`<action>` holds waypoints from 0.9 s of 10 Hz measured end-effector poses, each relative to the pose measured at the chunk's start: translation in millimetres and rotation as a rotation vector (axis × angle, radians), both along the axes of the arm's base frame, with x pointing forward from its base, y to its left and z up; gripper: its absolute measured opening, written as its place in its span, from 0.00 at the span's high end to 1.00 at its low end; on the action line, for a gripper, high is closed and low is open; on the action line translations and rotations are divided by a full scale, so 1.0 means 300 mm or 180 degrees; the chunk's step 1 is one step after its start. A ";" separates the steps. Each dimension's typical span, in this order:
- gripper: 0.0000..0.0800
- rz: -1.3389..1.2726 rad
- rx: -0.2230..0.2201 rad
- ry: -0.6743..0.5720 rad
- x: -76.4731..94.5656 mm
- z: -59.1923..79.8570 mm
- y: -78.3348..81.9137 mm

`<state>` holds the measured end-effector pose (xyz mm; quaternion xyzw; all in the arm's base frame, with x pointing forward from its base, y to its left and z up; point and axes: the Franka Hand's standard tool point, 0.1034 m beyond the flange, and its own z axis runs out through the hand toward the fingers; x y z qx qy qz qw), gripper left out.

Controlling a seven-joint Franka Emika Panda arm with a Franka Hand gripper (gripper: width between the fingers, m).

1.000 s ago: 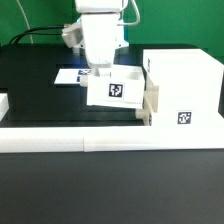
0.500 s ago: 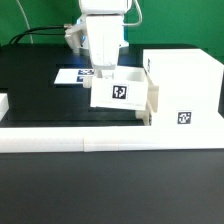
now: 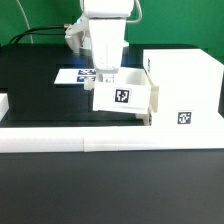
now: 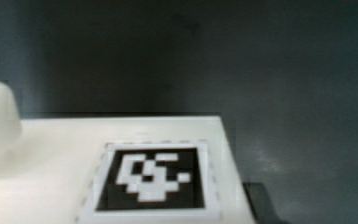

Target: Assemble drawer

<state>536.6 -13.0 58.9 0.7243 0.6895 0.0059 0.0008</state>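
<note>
Gripper (image 3: pixel 106 78) pinched tight on top edge of small drawer box (image 3: pixel 122 97), fingers nearly together. Box hangs straight below jaws, tag side facing out, just outside big drawer case (image 3: pixel 185 88) on exterior view's right. Opening faces up, one end toward that case. Probably needs push that way next.

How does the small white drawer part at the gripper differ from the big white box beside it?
Size: the drawer part is much smaller than the drawer box.
Pose: the part sits under the gripper, against the box's open side; the box stands alone on the table.
Shared: both are white and carry a black marker tag.
</note>
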 end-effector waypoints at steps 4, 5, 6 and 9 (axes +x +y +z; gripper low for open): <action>0.94 -0.0011 -0.0002 -0.0001 0.003 0.002 -0.009; 0.94 -0.0042 -0.0004 0.0003 0.001 0.000 -0.004; 0.94 -0.0073 -0.0015 0.0005 0.000 0.000 0.008; 0.94 -0.0179 -0.0193 0.0023 -0.001 0.004 0.015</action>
